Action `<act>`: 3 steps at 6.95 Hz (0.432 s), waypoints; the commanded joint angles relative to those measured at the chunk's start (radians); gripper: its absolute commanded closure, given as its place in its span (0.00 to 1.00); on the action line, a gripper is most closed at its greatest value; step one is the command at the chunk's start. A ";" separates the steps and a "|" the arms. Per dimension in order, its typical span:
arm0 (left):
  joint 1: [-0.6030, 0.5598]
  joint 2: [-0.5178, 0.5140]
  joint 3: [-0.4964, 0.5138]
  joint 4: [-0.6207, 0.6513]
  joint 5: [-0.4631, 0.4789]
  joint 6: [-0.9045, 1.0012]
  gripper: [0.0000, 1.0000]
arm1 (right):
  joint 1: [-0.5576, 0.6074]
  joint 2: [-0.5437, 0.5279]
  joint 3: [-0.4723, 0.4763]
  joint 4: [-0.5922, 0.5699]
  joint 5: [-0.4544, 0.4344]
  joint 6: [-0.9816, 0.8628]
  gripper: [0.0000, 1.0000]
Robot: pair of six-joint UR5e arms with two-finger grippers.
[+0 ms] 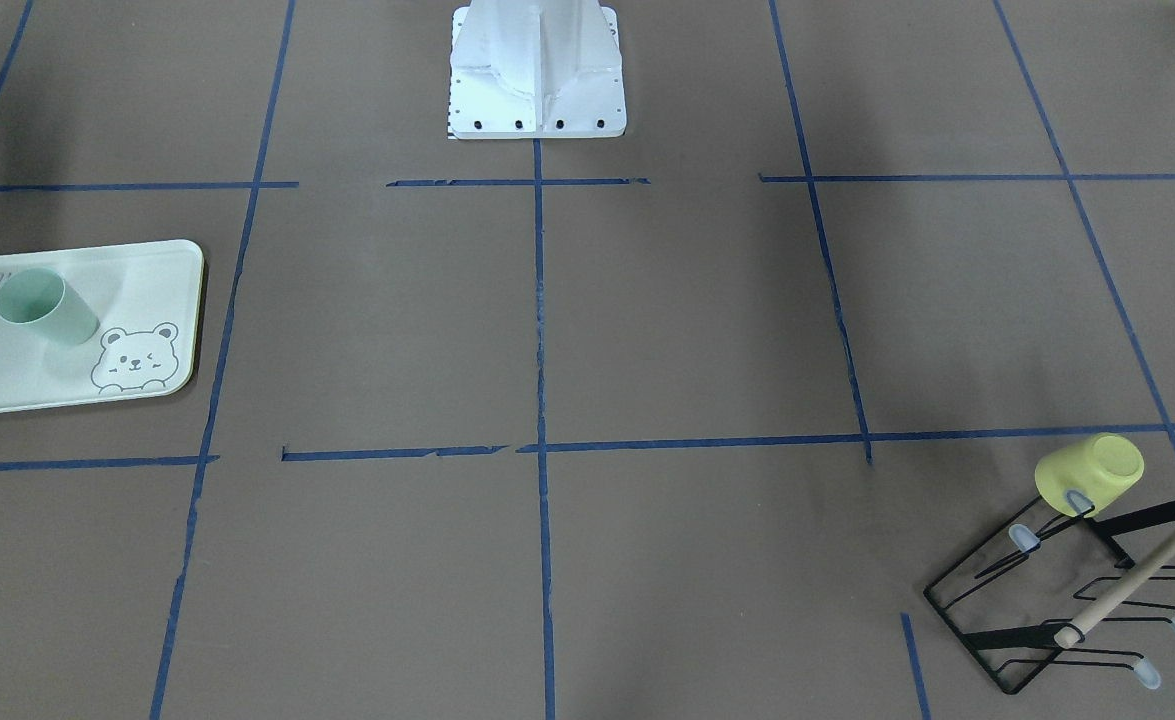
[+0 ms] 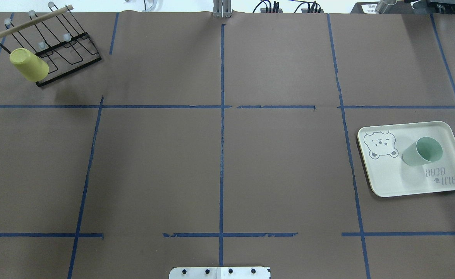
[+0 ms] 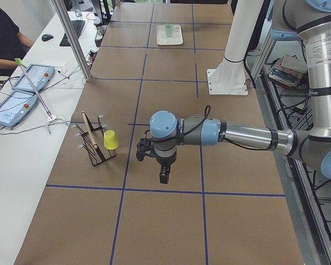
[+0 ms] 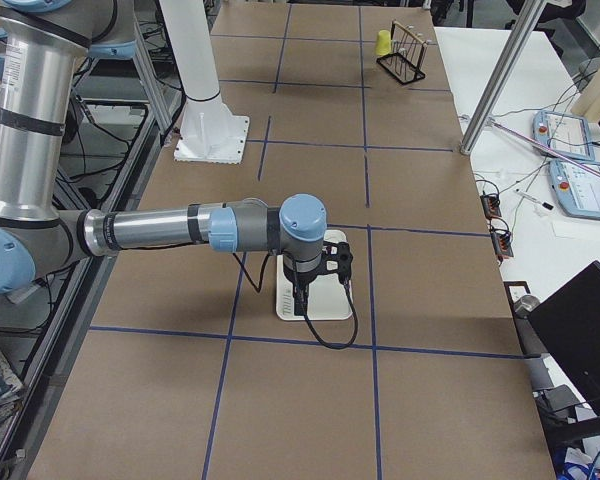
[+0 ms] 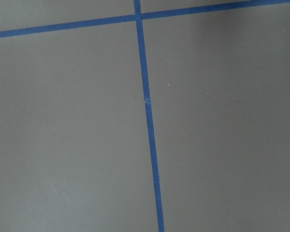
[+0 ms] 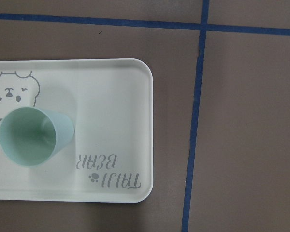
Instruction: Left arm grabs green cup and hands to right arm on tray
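The green cup stands upright, mouth up, on the tray near its lettered end; it also shows in the overhead view and the right wrist view. No gripper touches it. The left gripper hangs over bare table near the rack, seen only from the left side camera, so I cannot tell if it is open. The right gripper hovers above the tray, seen only from the right side camera, so I cannot tell its state either.
A yellow cup sits upside down on a peg of a black wire rack with a wooden bar at the far left corner. Blue tape lines grid the brown table. The white robot base stands at the robot-side edge.
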 commanded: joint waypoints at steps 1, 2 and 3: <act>0.004 -0.002 -0.026 -0.005 -0.001 0.007 0.00 | 0.000 0.003 -0.001 0.001 -0.004 -0.016 0.00; 0.007 0.005 -0.047 -0.050 -0.001 0.007 0.00 | 0.000 0.003 -0.001 0.000 0.002 -0.016 0.00; 0.004 0.012 -0.046 -0.053 -0.001 0.007 0.00 | 0.000 0.000 -0.002 -0.002 0.009 -0.014 0.00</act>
